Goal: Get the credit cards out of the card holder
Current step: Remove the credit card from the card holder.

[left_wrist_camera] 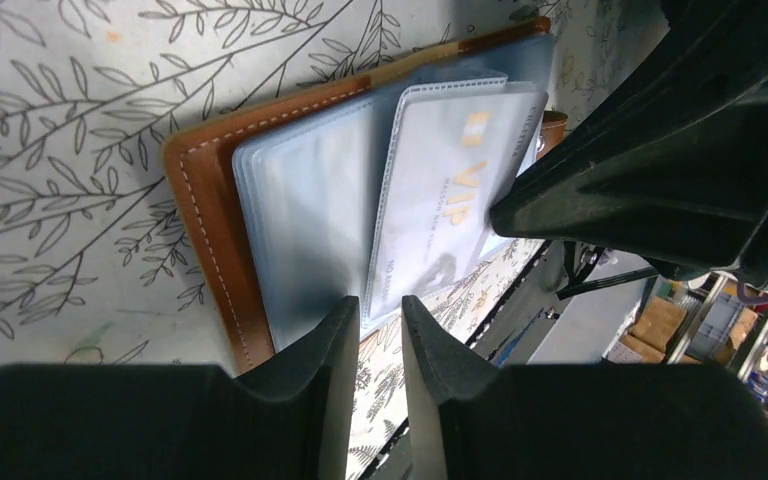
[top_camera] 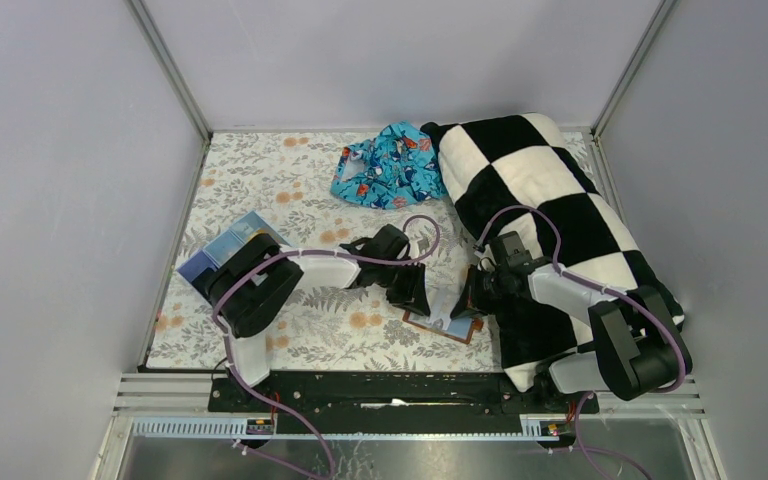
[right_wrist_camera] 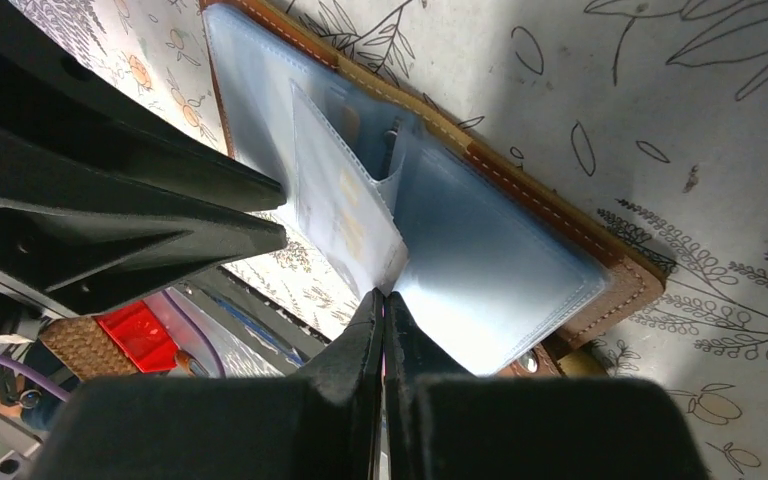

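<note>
Since it lies open, card holder [top_camera: 442,331]: lower centre of the overhead view, between both grippers; light, stiff leather.
Left gripper [left_wrist_camera: 380,312]: jaws slightly apart, empty, at the card's lower end.
Right gripper [right_wrist_camera: 384,300]: closed, apparently pinching a plastic sleeve [right_wrist_camera: 345,200].
Plastic sleeve: floppy, slick; contains one card.
Credit card [left_wrist_camera: 450,190]: thin, rigid, likely slippery; pinch its lower end.

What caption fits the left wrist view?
Left gripper slightly open by the VIP card sleeved in the opened card holder.
</note>
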You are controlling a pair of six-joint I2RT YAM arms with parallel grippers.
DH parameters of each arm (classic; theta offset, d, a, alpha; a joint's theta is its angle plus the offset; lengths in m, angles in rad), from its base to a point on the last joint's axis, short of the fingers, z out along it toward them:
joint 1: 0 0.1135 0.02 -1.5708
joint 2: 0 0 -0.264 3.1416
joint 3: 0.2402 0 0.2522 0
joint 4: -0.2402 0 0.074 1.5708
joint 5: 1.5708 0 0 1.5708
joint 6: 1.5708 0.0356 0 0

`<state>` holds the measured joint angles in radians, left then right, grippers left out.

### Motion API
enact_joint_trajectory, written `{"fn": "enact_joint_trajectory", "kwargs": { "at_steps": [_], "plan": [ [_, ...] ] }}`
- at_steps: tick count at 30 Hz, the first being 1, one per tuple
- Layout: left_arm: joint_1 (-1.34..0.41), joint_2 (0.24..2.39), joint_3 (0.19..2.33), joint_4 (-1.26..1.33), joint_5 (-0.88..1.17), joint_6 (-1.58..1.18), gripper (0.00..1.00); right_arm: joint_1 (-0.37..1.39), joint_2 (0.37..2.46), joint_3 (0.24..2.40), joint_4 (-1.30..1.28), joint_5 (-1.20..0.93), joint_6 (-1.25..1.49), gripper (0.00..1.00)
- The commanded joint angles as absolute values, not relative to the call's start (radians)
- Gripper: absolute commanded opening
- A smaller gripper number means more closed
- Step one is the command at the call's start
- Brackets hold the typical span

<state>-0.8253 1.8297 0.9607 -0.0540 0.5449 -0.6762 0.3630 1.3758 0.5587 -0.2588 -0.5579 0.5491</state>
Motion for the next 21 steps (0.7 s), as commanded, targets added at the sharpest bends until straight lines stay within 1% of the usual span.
{"fn": "enact_joint_trajectory", "kwargs": {
  "at_steps": [1, 12, 21],
  "plan": [
    [-0.821, 1.888, 0.999, -0.067, 0.556, -0.630, 0.28, 0.344, 1.390, 0.592, -0.320, -0.514, 0.508, 0.00],
    [-0.798, 1.949, 1.006, -0.217, 0.417, -0.596, 0.26, 0.307, 1.368, 0.588, -0.375, -0.487, 0.445, 0.00],
    [-0.685, 1.894, 0.921, -0.215, 0.383, -0.561, 0.25, 0.314, 1.377, 0.594, -0.296, -0.613, 0.468, 0.00]
  ]
}}
